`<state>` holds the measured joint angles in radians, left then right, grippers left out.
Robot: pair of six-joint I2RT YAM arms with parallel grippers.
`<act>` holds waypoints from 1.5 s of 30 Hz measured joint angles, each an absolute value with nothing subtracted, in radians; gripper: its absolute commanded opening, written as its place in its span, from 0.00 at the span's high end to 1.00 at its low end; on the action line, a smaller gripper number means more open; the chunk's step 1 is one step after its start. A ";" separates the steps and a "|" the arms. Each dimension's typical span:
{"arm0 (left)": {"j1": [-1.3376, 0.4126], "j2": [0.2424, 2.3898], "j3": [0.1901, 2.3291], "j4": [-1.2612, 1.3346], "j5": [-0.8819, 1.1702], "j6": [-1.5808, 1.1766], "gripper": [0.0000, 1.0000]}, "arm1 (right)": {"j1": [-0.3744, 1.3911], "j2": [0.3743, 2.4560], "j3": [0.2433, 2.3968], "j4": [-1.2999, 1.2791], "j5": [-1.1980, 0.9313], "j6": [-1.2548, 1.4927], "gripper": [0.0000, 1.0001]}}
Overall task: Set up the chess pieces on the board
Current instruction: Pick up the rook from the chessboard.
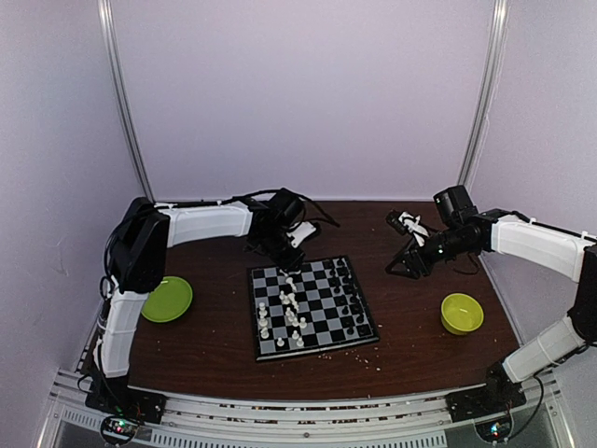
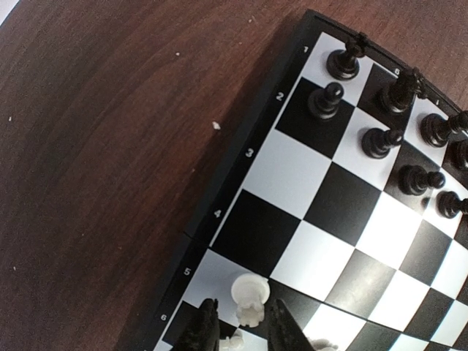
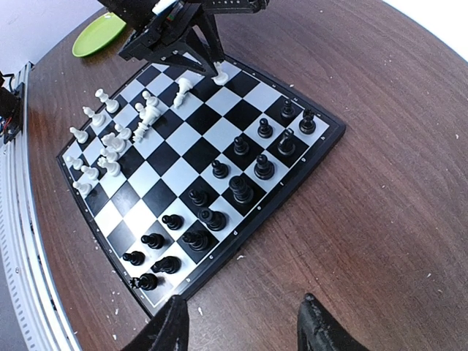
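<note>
The board (image 1: pixel 322 322) lies mid-table. Black pieces (image 1: pixel 347 299) stand in two rows along its right side. White pieces (image 1: pixel 284 313) are scattered over its left half. My left gripper (image 1: pixel 285 256) is over the middle of the board's far edge. In the left wrist view its fingers (image 2: pixel 201 330) are slightly apart on either side of a white rook (image 2: pixel 250 296), with a gap at each side. My right gripper (image 3: pixel 245 325) is open and empty above bare table just off the board's black-piece edge (image 3: pixel 241 245). It also shows in the top view (image 1: pixel 403 266).
A lime-green plate (image 1: pixel 168 299) lies left of the board and a lime-green bowl (image 1: pixel 462 313) lies to the right. Pale crumbs (image 2: pixel 216 126) dot the brown table. The walls stand close behind and at both sides.
</note>
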<state>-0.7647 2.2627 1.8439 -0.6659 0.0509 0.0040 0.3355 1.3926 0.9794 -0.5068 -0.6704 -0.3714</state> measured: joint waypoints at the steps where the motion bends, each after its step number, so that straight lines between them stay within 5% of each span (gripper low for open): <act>1: -0.765 2.264 1.844 -0.665 0.054 0.004 0.81 | 0.336 1.393 0.980 -0.509 -0.670 -0.372 0.50; 34: -0.765 2.286 1.884 -0.677 0.082 0.010 0.97 | 0.336 1.415 1.007 -0.546 -0.674 -0.390 0.49; 45: -0.782 1.900 1.617 -0.704 0.086 -0.007 0.97 | 0.335 1.415 1.007 -0.550 -0.673 -0.390 0.49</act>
<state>-0.7818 1.8996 1.6169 -0.7044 0.0864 -0.0071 0.3351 1.4155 1.0073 -0.5499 -0.6731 -0.3901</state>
